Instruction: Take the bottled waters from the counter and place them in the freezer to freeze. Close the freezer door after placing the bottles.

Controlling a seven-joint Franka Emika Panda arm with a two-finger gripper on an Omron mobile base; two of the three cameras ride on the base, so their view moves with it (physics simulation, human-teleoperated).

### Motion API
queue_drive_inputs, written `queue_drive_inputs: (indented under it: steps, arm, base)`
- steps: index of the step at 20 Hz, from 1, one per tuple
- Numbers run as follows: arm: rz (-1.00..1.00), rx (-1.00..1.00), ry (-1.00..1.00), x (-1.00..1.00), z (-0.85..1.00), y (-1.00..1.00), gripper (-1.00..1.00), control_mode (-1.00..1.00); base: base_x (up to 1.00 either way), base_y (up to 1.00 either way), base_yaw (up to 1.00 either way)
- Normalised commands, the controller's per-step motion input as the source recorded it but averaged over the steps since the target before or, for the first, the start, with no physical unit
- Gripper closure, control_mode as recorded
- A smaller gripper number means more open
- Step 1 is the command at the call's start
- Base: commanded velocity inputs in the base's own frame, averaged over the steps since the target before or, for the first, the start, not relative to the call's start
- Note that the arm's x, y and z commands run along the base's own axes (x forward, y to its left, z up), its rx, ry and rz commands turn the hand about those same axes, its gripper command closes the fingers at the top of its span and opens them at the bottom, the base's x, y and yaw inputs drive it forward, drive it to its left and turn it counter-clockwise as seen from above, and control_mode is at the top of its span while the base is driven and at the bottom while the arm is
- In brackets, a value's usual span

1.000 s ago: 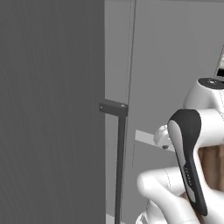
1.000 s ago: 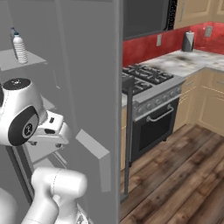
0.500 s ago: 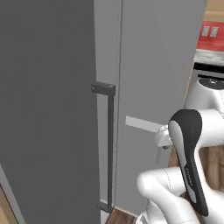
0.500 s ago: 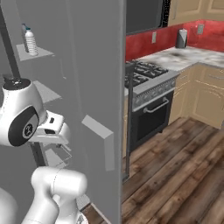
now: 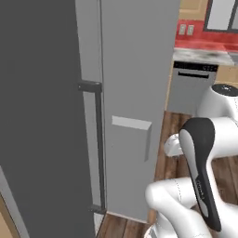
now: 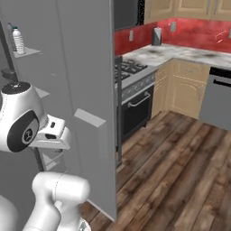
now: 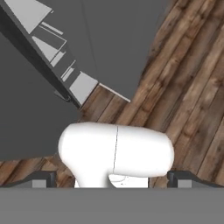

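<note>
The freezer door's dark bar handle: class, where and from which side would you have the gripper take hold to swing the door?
Grip the dark bar handle mid-length, where it stands off the freezer door. It runs vertically, so approach square to the door face with the fingers closing horizontally across it. The gripper is open.

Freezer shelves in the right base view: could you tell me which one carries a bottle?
The topmost shelf, upper left: a blue-capped bottle stands upright on it; the shelf below shows none.

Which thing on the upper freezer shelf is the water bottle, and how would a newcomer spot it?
Start in the right base view at the tall grey freezer, then look inside to its top-left grey shelf. The bottled water stands upright there: small, pale, ribbed, blue-capped.
</note>
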Motion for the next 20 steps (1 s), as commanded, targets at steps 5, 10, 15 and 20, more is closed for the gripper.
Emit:
queue_drive_inputs:
  steps: [5, 10, 15, 20]
  arm:
    - [0.00, 0.00, 0.00, 0.00, 0.00, 0.00, -1.00, 1.00]
    - [0.00, 0.00, 0.00, 0.00, 0.00, 0.00, -1.00, 1.00]
    - [0.00, 0.00, 0.00, 0.00, 0.00, 0.00, -1.00, 1.00]
    - [0.00, 0.00, 0.00, 0.00, 0.00, 0.00, -1.00, 1.00]
  base:
    - [-0.10, -0.38, -0.25]
    - [0.34, -0.60, -0.02]
    - [0.37, -0.83, 0.00]
    - [0.28, -0.72, 0.12]
